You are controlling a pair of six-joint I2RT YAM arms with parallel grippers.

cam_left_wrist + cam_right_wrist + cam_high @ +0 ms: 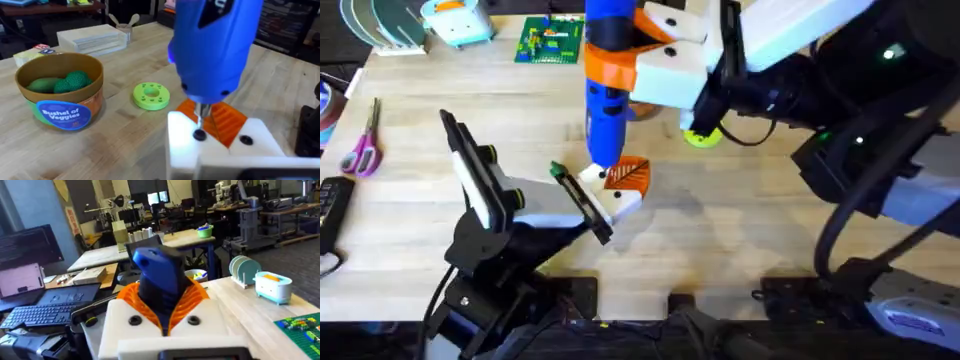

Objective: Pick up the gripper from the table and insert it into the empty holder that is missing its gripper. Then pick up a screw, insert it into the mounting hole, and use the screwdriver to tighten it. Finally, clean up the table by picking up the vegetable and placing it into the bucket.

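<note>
Blue and upright, the screwdriver (608, 95) stands close under the overhead camera, gripped in the right gripper (167, 314), whose white fingers with orange pads are clamped round its body. From the lower left, the left arm reaches toward mid-bench; the left gripper (605, 195) is closed. Its white holder (220, 150) carries the orange pads (225, 122), and the screwdriver's tip sits on the dark screw (199, 134). Farther off stands the bucket (62, 92), beside a green disc (151, 95).
</note>
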